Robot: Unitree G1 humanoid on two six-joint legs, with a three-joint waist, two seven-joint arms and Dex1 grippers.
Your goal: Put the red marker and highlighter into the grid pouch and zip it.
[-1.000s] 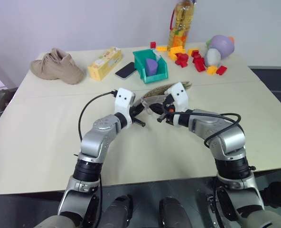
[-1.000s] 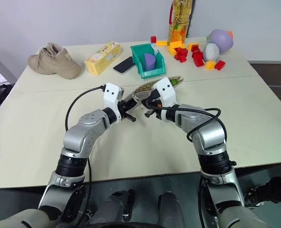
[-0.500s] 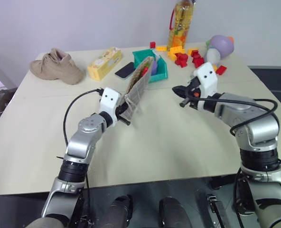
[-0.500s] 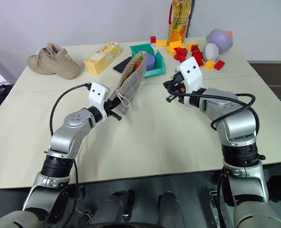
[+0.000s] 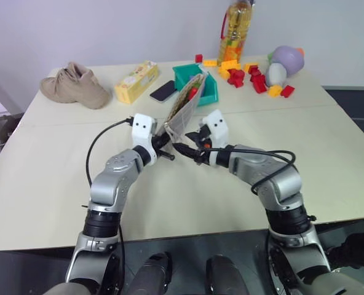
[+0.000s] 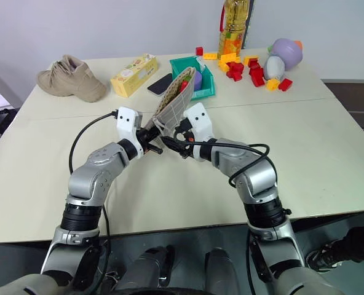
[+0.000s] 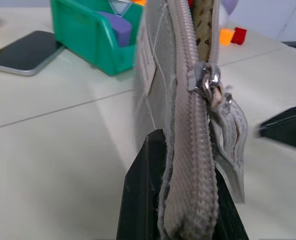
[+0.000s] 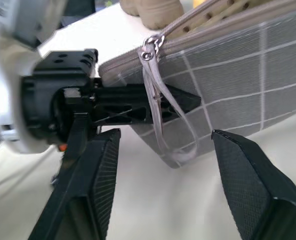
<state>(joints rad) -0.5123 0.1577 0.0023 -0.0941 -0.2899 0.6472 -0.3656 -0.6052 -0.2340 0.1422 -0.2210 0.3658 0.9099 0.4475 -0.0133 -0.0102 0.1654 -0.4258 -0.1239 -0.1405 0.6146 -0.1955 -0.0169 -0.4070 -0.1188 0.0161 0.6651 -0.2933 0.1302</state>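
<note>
Right wrist view: right hand [image 8: 160, 165] standing spread, framing the zipper pull [image 8: 149, 48], touching nothing. Left hand [image 5: 165, 147] clenching the grid pouch [image 5: 185, 110] upright above the desk [image 5: 47, 160], something red peeking out. Zipping step; next, pinching that pull.

Grid pouch [image 5: 183, 113] upright between both hands, before bin [image 5: 208, 93].
</note>
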